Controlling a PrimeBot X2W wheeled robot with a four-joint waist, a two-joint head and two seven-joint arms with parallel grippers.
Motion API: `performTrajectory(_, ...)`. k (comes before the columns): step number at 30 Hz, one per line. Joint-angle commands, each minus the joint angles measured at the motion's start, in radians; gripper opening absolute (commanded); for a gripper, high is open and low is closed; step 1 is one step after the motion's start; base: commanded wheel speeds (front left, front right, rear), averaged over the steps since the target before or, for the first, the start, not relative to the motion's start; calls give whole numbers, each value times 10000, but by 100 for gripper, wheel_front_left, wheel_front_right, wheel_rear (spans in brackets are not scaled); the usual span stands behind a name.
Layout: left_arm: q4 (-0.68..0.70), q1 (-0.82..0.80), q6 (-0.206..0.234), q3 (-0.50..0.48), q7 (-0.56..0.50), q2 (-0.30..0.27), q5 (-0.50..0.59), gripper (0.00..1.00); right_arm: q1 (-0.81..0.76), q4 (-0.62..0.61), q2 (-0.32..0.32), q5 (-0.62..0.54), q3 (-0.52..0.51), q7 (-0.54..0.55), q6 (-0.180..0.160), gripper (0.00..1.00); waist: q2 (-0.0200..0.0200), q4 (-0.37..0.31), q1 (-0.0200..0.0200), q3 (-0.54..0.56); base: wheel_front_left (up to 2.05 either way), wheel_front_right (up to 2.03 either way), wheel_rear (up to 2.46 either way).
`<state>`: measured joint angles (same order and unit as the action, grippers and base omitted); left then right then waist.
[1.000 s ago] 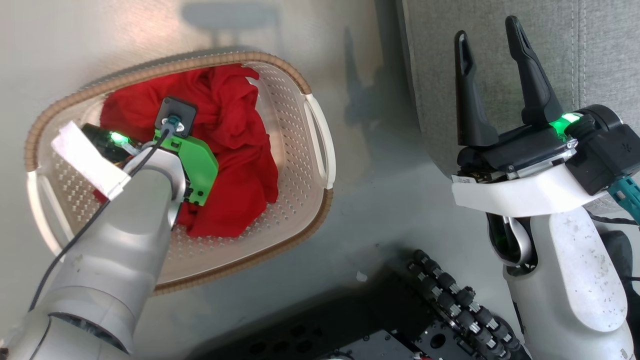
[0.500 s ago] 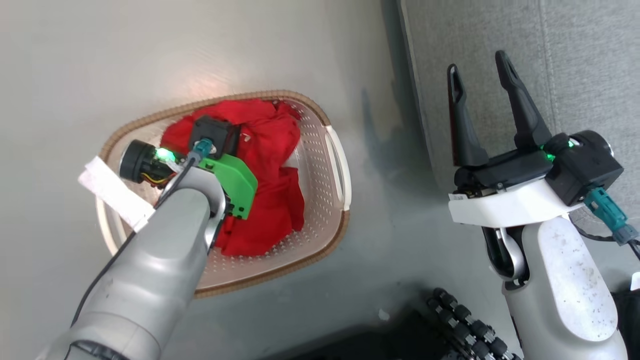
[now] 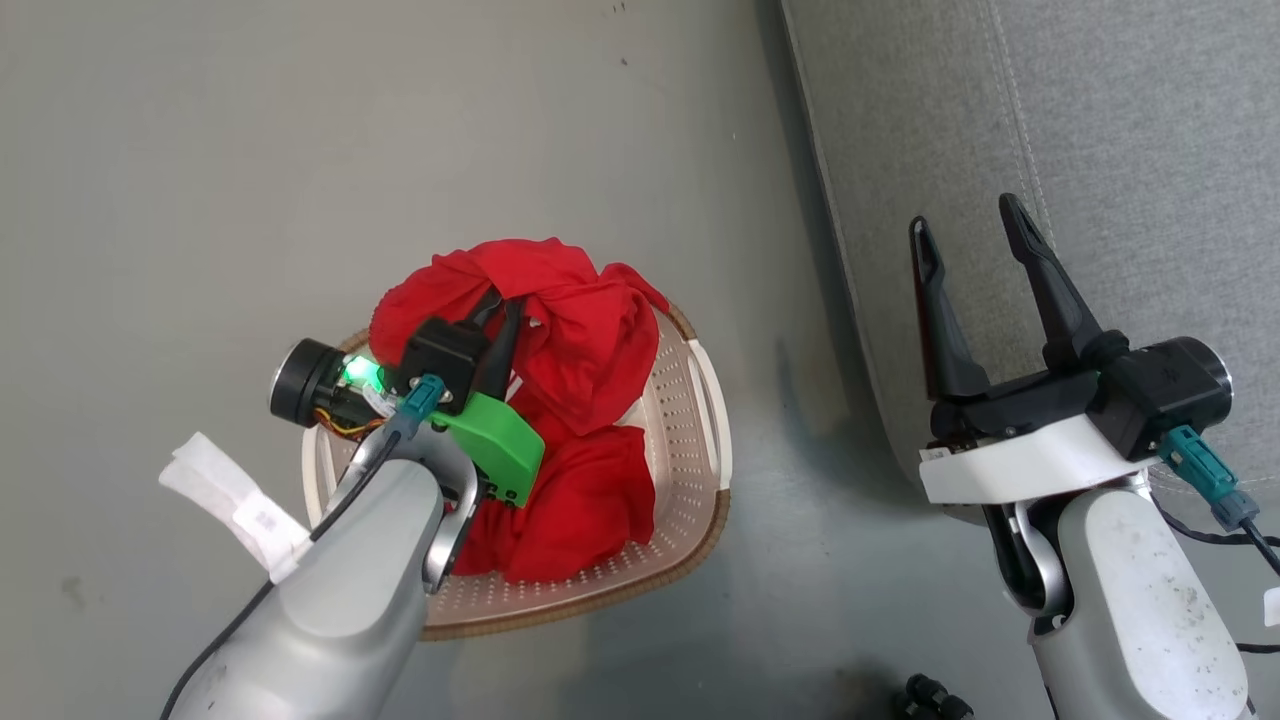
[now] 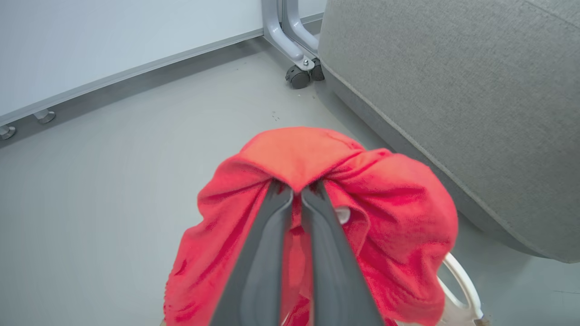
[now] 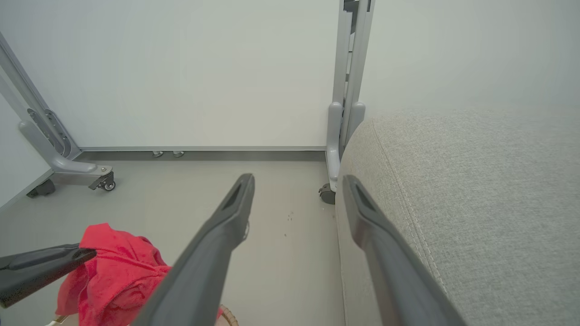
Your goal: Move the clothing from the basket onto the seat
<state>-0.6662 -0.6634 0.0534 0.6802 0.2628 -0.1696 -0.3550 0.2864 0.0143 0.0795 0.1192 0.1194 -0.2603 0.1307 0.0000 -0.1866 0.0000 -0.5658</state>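
- My left tool (image 3: 503, 312) sits just left of centre in the head view. It's pinched tight on a bunch of the red clothing (image 3: 585, 335), and the jaws are pretty much together.
- In the left wrist view the fabric drapes like a hood over both fingers (image 4: 267, 253) and hides the tips.
- The grabbed part is held up above the basket (image 3: 690, 545). The rest of the red stuff trails down into it and is heaped toward its right side, low centre of the head view. I honestly can't tell if that's one garment or two.
- The basket stands on the grey floor (image 3: 300, 150), with its white handle (image 3: 712, 410) on the side facing the seat (image 3: 1100, 120).
- The seat takes up the upper right of the head view. It's near the basket but not touching, with a strip of floor between them.
- My right tool (image 3: 964, 215) is at the right of the frame, spread wide with nothing in it, and its fingers point up over the seat's edge.
- In the right wrist view, the red cloth pokes in at the lower left corner and the seat is on the right. There's a wheeled grey frame (image 5: 63, 163) by the white wall (image 5: 204, 68).
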Motion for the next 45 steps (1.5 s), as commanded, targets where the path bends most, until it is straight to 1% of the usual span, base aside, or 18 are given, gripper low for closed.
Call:
performTrajectory(1, 380, 342, 46, -78, 15, -97, 150, 0, -218, 1, 63, -29, -39, 57, 1, 100, 0, 395, 0, 899, 0, 0, 0)
performTrajectory(8, 2384, 1259, 123, -514, 16, -294, 503, 0, -715, -162, 160, -19, -253, 398, 1, 100, 0, 701, 0, 1873, 0, 0, 0)
performTrajectory(14, 3984, 1852, 188, -1029, 14, -257, 652, 0, -1184, -338, 173, -52, -339, 727, 1, 100, 0, 905, 0, 2644, 0, 0, 0)
performTrajectory(20, 5486, 2349, 100, -1602, 15, -177, 773, 0, -1630, -511, 208, -25, -405, 1044, 1, 100, 0, 1049, 0, 3400, 0, 0, 0)
performTrajectory(24, 6244, 2688, 76, -1891, 15, -121, 873, 0, -1901, -631, 211, -4, -355, 1253, 1, 100, 0, 1071, 0, 3860, 0, 0, 0)
performTrajectory(28, 6812, 3057, -30, -2113, 13, -58, 933, 0, -2171, -721, 268, 48, -287, 1455, 1, 100, 0, 1083, 0, 4290, 0, 0, 0)
performTrajectory(34, 7380, 3801, -161, -2202, 15, -26, 987, 0, -2677, -865, 351, 124, -150, 1740, 1, 100, 0, 1038, 0, 4930, 0, 0, 0)
performTrajectory(39, 7613, 4504, -171, -2146, 15, 20, 999, 0, -3132, -965, 335, 197, -39, 1967, 1, 100, 0, 1015, 0, 5378, 0, 0, 0)
performTrajectory(45, 7707, 5055, -216, -2088, 15, 133, 909, 0, -3511, -1092, 238, 240, -3, 2109, 1, 100, 0, 1041, 0, 5667, 0, 0, 0)
